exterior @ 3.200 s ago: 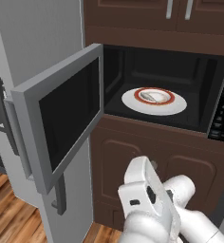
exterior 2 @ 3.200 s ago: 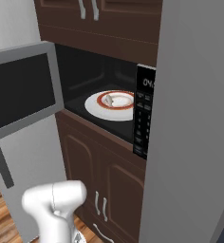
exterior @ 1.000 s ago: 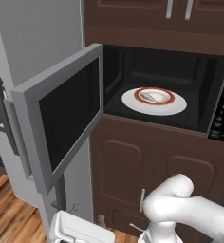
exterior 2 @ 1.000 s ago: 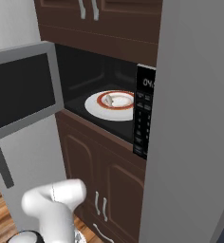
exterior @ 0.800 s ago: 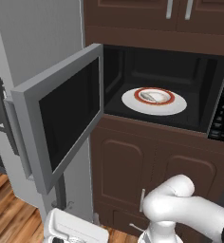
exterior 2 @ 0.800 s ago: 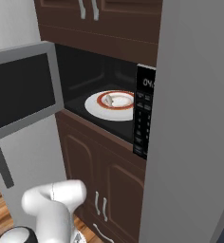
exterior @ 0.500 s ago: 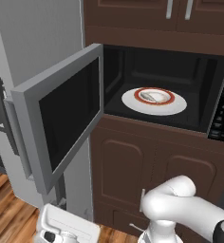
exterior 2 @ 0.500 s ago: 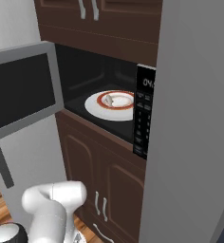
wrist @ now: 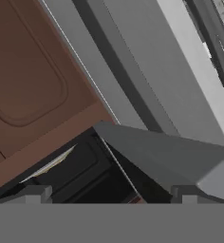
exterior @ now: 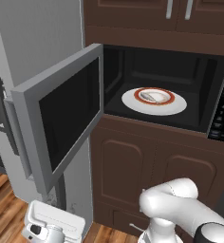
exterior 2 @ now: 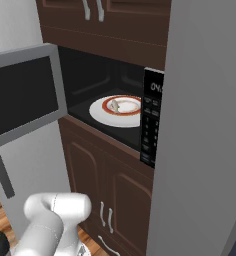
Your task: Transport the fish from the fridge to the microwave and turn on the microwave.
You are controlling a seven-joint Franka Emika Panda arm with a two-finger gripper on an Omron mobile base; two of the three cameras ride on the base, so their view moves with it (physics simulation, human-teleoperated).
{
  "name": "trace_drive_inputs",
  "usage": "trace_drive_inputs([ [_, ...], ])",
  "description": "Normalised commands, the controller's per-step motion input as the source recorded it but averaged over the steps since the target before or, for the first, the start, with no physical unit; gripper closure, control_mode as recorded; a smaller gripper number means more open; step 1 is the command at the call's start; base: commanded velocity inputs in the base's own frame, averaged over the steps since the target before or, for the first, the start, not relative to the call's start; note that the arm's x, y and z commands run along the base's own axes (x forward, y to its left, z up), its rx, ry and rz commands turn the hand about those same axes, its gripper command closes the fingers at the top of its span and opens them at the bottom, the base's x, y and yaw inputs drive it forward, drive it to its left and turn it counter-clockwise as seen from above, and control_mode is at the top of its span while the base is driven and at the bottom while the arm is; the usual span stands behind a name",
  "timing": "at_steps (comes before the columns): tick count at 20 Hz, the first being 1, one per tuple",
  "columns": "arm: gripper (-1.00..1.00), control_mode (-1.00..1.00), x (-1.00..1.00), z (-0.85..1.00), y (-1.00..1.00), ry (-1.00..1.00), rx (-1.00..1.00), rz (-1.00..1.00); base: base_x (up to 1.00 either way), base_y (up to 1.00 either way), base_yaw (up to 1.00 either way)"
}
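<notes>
I see the microwave [exterior: 163,90] with its door [exterior: 61,118] swung wide open to the left, the dark glass facing out into the room. Inside the black cavity the white turntable [exterior: 180,105] sits toward the middle of the floor, and on it rests the plate [exterior: 154,96] with the red-brown ring. The fish [exterior: 152,98] lies on that plate, small and pale, touching its surface; from the right base view I can pick out the fish [exterior 2: 115,105] toward the plate's [exterior 2: 124,105] left part. The keypad strip [exterior 2: 151,120] runs down the right edge of the opening. Brown cabinets [exterior: 147,171] sit below and above. The fridge [exterior: 33,42] stands at the left, its light grey side just behind the open door.

My gripper [wrist: 111,192] is low, under the door's corner, looking up at the door's underside and the cavity; its two fingertips [wrist: 34,193] stand spread as wide as they go, with nothing between them
</notes>
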Motion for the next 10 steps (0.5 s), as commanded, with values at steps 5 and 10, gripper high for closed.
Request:
trace_drive_inputs([
  [5, -1.0, -1.0, 0.14, -0.11, 0.44, 0.0, -0.02, 0.0, 0.0, 0.0, 0.0],
  [10, -1.0, -1.0, 0.13, -0.13, 0.38, 0.0, -0.01, 0.0, 0.0, 0.0, 0.0],
])
